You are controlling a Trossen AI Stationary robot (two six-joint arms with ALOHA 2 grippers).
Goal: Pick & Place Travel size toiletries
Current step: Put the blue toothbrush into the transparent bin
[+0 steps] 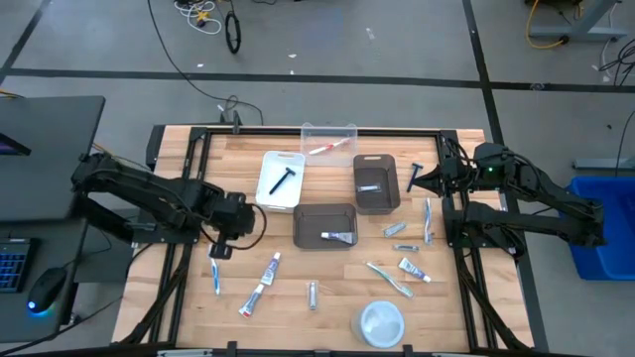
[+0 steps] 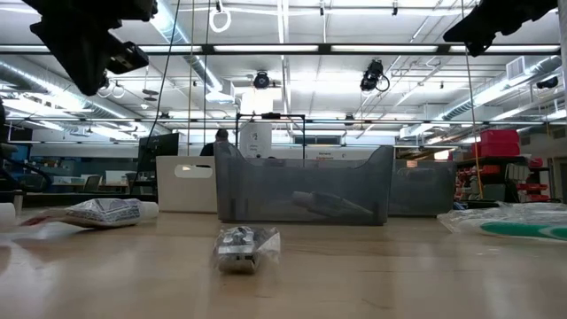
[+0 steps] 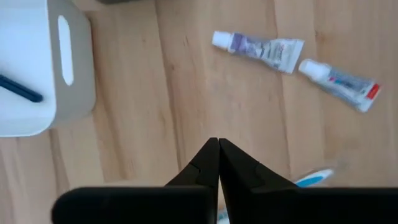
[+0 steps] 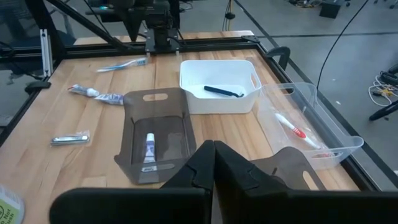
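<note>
- I have the left tool hanging above the left part of the desk, clenched on nothing; its wrist view shows the fingers pressed together with bare wood beneath them.
- Right below it lies a blue toothbrush, which I judge to be the next pick.
- The right tool waits over the far right of the desk, also clenched and empty, near the blue razor lying just right of the smaller dark bin.
- Sorted so far, as I read it: a black razor in the white bin, a red-and-white toothbrush in the clear bin, a toothpaste tube in the wide dark bin, and one small item I can't make out in the smaller dark bin.
- Still loose on the desk: two toothpaste tubes near the left tool, a small silvery nail clipper in front of the wide dark bin, and a cluster on the right with a toothbrush, a green-tinted toothbrush and several small tubes.
- A round white tub of wipes sits at the near edge, apart from the bins.
- My estimate: well under halfway, with more items loose than binned.
</note>
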